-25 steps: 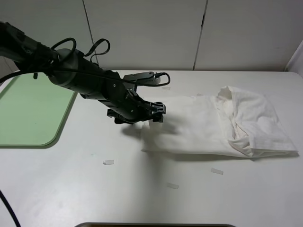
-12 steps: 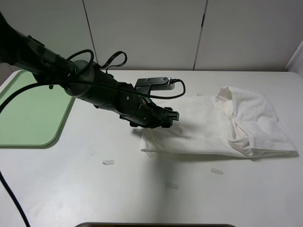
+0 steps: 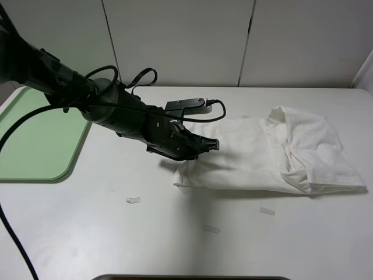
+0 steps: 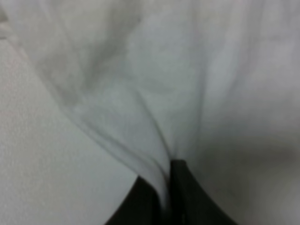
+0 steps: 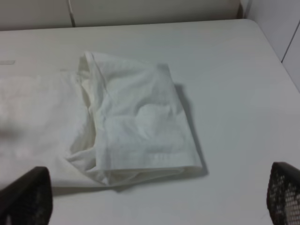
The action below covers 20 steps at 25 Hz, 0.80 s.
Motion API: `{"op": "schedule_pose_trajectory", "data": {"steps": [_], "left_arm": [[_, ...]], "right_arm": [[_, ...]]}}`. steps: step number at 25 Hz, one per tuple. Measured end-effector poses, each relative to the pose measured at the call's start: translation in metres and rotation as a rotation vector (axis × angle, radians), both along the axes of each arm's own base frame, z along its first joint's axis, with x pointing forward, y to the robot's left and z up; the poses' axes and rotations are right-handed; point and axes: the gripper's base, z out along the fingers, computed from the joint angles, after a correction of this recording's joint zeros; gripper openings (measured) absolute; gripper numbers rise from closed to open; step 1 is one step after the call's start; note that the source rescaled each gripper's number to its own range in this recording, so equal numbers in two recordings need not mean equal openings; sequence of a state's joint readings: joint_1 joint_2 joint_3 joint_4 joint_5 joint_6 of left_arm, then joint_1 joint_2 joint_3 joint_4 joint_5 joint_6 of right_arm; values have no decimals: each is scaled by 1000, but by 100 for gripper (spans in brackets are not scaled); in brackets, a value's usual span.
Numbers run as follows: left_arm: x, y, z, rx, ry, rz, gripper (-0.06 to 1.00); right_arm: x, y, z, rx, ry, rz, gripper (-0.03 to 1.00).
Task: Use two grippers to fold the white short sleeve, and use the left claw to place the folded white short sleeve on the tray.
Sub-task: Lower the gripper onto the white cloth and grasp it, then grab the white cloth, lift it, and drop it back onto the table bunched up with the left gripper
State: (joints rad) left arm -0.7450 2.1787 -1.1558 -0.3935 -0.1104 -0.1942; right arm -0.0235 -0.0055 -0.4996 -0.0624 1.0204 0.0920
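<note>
Shirt one, tray one, tape scraps four.

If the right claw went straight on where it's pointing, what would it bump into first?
Probably the folded end of the white short sleeve, lying straight ahead of the open right claw. Depth is unclear, so it might touch the table just before the cloth.

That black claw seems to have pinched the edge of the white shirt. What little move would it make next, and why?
Probably lift that edge slightly and carry it toward the right end. The left claw is shut on the left edge of the white short sleeve, with cloth bunched between its fingers. This half lies flat, while the right end is already doubled over.
</note>
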Motion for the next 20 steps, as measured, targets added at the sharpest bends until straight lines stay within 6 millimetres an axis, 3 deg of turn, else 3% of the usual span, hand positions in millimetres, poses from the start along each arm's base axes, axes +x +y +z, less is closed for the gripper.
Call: {"op": "schedule_pose_trajectory", "data": {"steps": [2, 8, 15, 20], "left_arm": [[0, 0, 0, -1, 1, 1, 1], [-1, 1, 6, -3, 10, -2, 1], [10, 18, 44, -33, 4, 18, 1], [14, 33, 59, -13, 23, -6, 1]], "right_arm": [[0, 0, 0, 0, 0, 0, 100], [0, 0, 0, 0, 0, 0, 100], [0, 0, 0, 0, 0, 0, 100], [0, 0, 0, 0, 0, 0, 100]]}}
